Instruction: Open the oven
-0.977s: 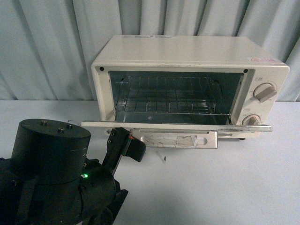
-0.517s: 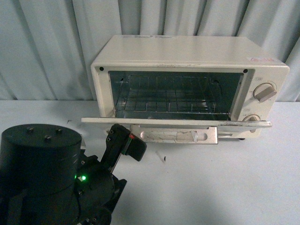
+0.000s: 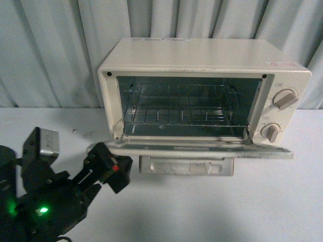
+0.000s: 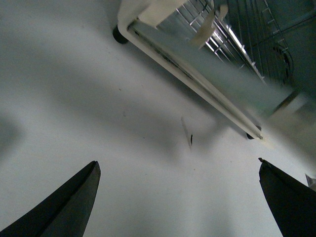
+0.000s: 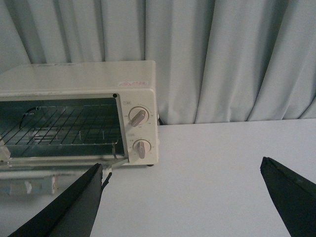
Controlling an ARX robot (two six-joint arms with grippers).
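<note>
Oven (image 3: 202,65) at back edge of tabletop (image 3: 242,201), by curtain (image 3: 45,50). Door (image 3: 202,150) partly down, handle (image 3: 186,166) in front, rack (image 3: 176,113) showing. Left claw (image 4: 177,197) wide open, empty, near front left corner. Right claw (image 5: 182,202) wide open, empty.

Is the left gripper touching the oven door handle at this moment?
Apart. In the front view the left gripper sits left of the handle, with bare table between them; the left wrist view shows open fingers holding nothing.
</note>
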